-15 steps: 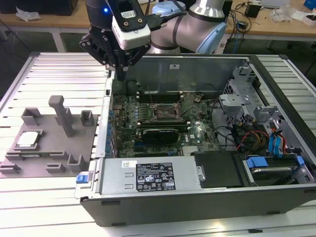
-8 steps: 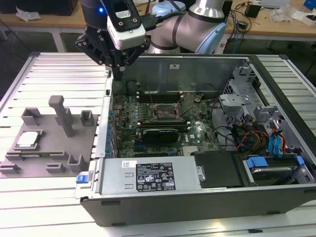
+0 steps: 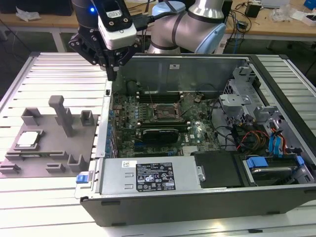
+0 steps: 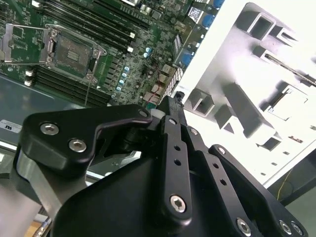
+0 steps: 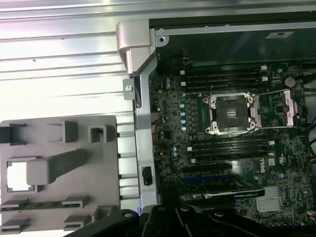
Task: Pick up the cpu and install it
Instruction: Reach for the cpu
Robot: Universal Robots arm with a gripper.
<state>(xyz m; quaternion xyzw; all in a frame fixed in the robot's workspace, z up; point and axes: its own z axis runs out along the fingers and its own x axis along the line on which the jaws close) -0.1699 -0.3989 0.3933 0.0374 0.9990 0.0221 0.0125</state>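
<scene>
Above the case wall on the exterior view's left, gripper [image 3: 114,74] hangs pointing straight down, black metal linkage fingers tapering to one tip. Claw looks fully closed, fingertips together, nothing between them; the second wrist view shows the same, bolted black links converging at the tip [image 4: 173,104]. White boxy camera block [image 3: 116,24] sits on the black wrist. Arm [image 3: 197,22] is smooth silver tube with pale blue joint caps, reaching in from behind the case.

cpu [image 3: 28,138]: small flat square, silvery metal top, lying flat in a square recess of the grey fixture plate [image 3: 49,160], well apart from the gripper. In the first wrist view it shows as a bright square [image 5: 15,176], partly hidden by the post.

Fixture plate is matte grey, blocky, plastic-looking, with small raised brackets and a tall upright post [image 3: 61,114]. It lies on a ribbed aluminium slat table [image 3: 59,69], just beside the case.

Computer case [image 3: 197,207] is dark sheet metal, open on top, lying on its side. Green motherboard [image 3: 197,131] inside, dense with small components. Socket [image 3: 163,111] is a black square with a shiny metal frame, frame and wire lever open, socket empty [image 5: 230,113]. White printed label [image 3: 154,177] sits on the grey metal box nearest the camera.
</scene>
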